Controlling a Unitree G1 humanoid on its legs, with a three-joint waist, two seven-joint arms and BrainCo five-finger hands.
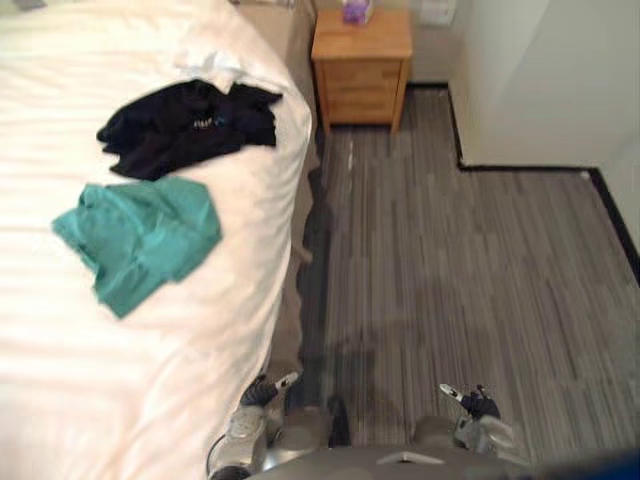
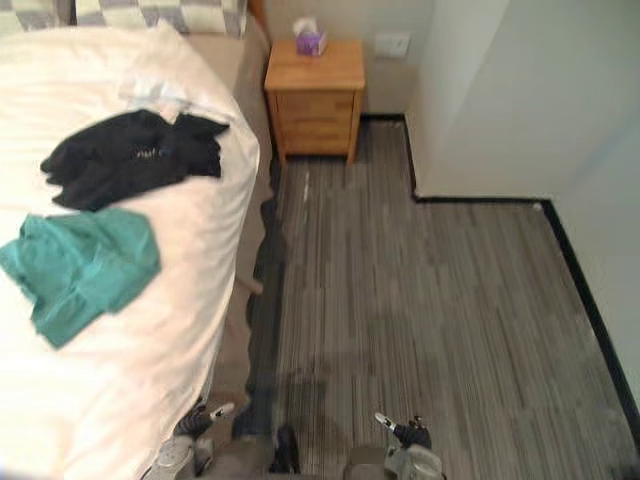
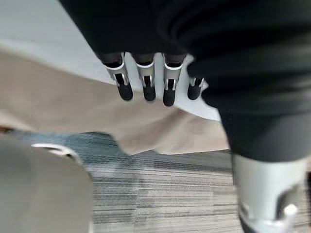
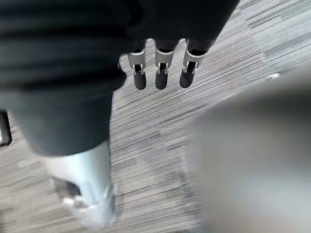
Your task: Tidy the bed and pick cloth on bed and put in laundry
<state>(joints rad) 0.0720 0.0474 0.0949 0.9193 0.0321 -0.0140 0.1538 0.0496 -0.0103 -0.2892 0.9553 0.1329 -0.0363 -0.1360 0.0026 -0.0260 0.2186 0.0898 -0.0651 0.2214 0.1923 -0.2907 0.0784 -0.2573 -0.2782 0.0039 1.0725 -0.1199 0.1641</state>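
A black garment [image 1: 188, 128] lies crumpled on the white bed [image 1: 120, 330], toward its far side. Just nearer lies a teal green garment [image 1: 138, 238], also crumpled. My left hand [image 1: 262, 395] hangs low beside the bed's near corner, its fingers [image 3: 146, 85] straight and holding nothing. My right hand [image 1: 472, 404] hangs low over the carpet, its fingers [image 4: 160, 73] straight and empty too. Both hands are well short of the two garments.
A wooden nightstand [image 1: 361, 68] with a purple tissue box [image 1: 356, 11] stands against the far wall beside the bed. Grey striped carpet [image 1: 470, 300] spreads to the right, bounded by a white wall corner [image 1: 520, 90] with black skirting. Checked pillows [image 2: 160, 14] sit at the bed's head.
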